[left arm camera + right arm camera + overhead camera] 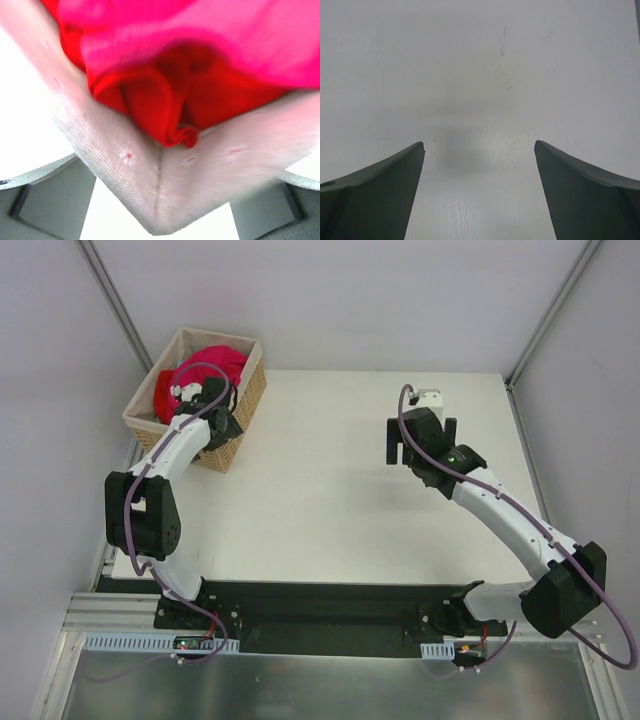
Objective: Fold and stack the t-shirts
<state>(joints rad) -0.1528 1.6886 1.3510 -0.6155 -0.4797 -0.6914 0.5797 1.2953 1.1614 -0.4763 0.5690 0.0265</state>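
A crimson-pink t-shirt (pixel 218 362) lies bunched in the wicker basket (pixel 250 400) at the table's far left, with a brighter red t-shirt (pixel 164 390) beside it. In the left wrist view the pink shirt (pixel 210 35) lies over the red one (pixel 150 100), behind the basket's pale inner corner (pixel 160 170). My left gripper (pixel 214 406) hovers over the basket's near side, open and empty, with that corner between its grey fingers (pixel 50 200). My right gripper (pixel 421 445) is open and empty above bare table (pixel 480 75). No black or teal shirt shows.
The basket stands at the table's far-left corner against the wall. Metal frame posts (pixel 115 300) rise at both back corners. The white table top (pixel 320 500) spreads between the two arms.
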